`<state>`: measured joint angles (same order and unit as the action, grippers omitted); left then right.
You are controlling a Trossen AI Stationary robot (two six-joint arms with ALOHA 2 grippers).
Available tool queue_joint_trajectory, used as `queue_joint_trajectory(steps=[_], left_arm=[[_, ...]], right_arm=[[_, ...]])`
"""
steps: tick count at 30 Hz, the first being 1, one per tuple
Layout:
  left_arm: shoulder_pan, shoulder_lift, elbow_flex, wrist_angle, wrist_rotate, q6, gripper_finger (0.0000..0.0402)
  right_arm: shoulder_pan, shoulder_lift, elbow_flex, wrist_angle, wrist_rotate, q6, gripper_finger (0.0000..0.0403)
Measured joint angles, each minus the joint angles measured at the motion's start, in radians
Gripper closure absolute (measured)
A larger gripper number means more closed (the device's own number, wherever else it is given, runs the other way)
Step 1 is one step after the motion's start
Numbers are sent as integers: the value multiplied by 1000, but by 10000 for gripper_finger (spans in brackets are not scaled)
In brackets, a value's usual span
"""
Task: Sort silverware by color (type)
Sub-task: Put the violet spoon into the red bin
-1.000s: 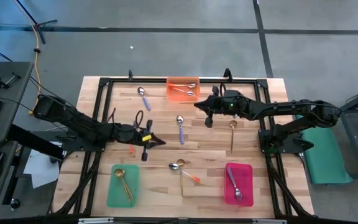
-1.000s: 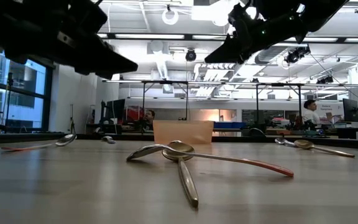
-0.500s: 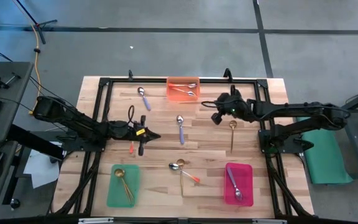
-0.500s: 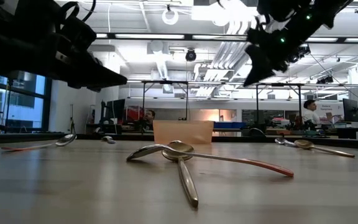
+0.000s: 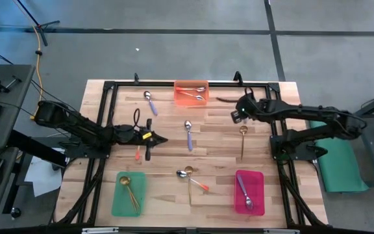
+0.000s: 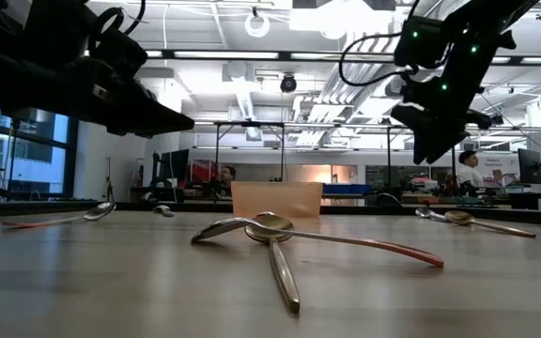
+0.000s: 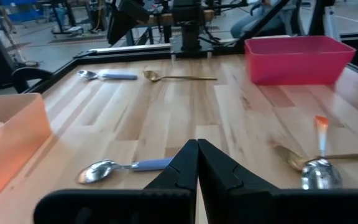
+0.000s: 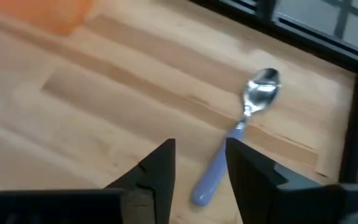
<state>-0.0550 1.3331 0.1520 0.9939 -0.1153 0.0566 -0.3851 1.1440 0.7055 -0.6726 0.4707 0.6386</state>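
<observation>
The right gripper [image 5: 236, 114] hovers near the wooden table's [image 5: 265, 156] far edge, fingers parted and empty, lined up on a loose purple-handled silver spoon [image 8: 247, 134], probably to collect it for sorting, while the left gripper [image 5: 163, 140] waits mid-table, clenched on nothing.

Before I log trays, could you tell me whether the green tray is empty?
Not empty: the green tray holds gold spoons.
</observation>
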Motion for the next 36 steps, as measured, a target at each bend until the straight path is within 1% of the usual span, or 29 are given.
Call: queue_joint_trajectory(steps=[4, 9, 13, 19, 23, 26, 36], left_arm=[[32, 0, 0, 0, -1, -5, 401], [71, 0, 0, -1, -3, -55, 401], [91, 0, 0, -5, -6, -71, 401], [112, 0, 0, -4, -7, -81, 401], [124, 0, 0, -3, -7, -82, 401], [127, 0, 0, -3, -7, -98, 401], [124, 0, 0, -15, 9, -100, 401]], right_arm=[[-76, 1, 0, 3, -24, 11, 270], [-179, 2, 0, 3, -61, -15, 270], [-237, 32, 0, 4, -64, -18, 269], [-266, 143, 0, 18, -70, -13, 269], [-265, 207, 0, 95, -127, -10, 269], [-265, 244, 0, 135, -147, -1, 269], [-304, 367, 0, 158, -141, 67, 269]])
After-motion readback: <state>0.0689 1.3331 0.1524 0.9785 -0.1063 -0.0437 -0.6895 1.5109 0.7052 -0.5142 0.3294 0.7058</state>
